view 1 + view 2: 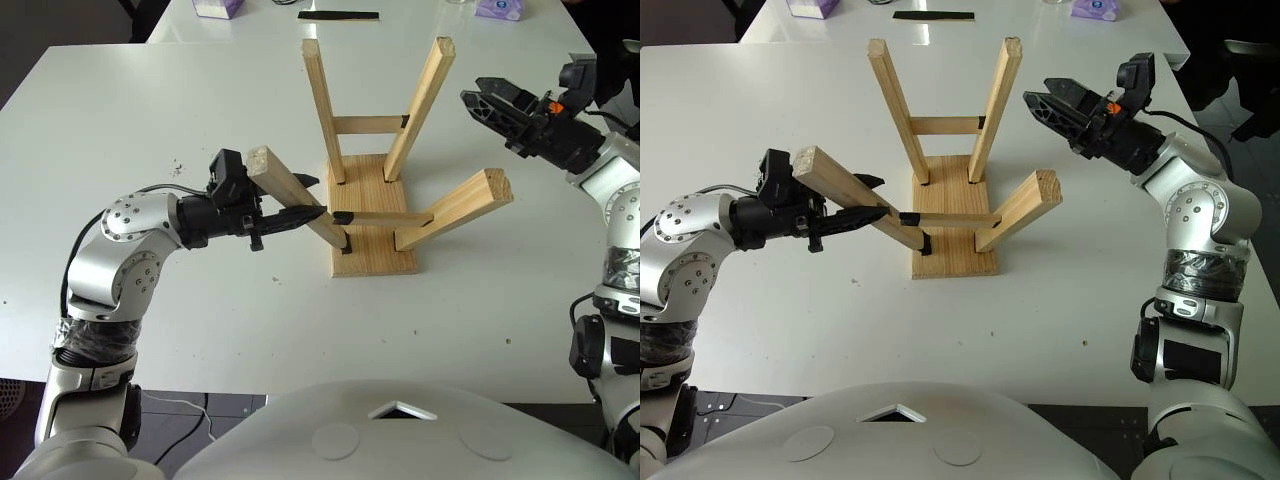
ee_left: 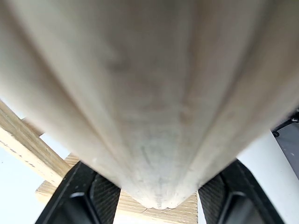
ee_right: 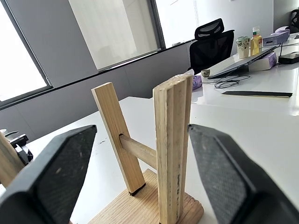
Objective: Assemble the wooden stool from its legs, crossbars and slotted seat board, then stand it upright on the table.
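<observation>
The left gripper's [image 1: 316, 196] jaws are clamped on the stool's near-left leg [image 1: 280, 178], at centre-left of the head view. The right gripper [image 1: 1038, 96] holds its jaws wide apart in the upper right, near the far-right leg [image 1: 997, 100] but not touching it.

The stool [image 1: 372, 195] sits upside down at mid-frame. Its seat board [image 1: 375, 250] lies flat on the white table [image 1: 150, 110], with the far legs nearly upright and the near legs splayed outward. A black strip [image 1: 338, 15] lies at the top edge.

In the right wrist view, a black office chair [image 3: 214, 35] stands in the upper right, with bright windows [image 3: 114, 25] in a grey wall.
</observation>
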